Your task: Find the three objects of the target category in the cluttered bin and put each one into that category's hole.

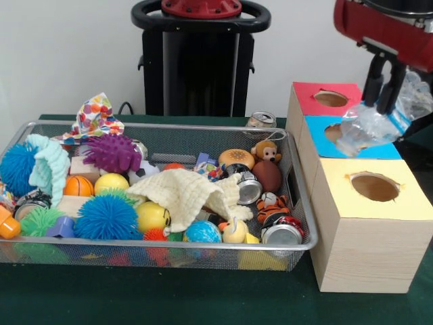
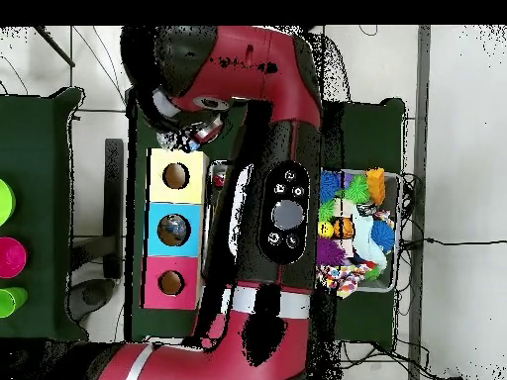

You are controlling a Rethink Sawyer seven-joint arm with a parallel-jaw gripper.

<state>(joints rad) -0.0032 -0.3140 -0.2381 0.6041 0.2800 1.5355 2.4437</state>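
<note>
The pincer [image 1: 383, 84] grips a crumpled clear plastic bottle [image 1: 376, 120] up by the yellow box's front edge. The wire bin [image 1: 298, 203] sits just beside the boxes, crammed to its rim.

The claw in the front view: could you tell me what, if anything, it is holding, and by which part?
The claw holds a crushed clear plastic bottle by its middle, up by the yellow box's front edge.
</note>
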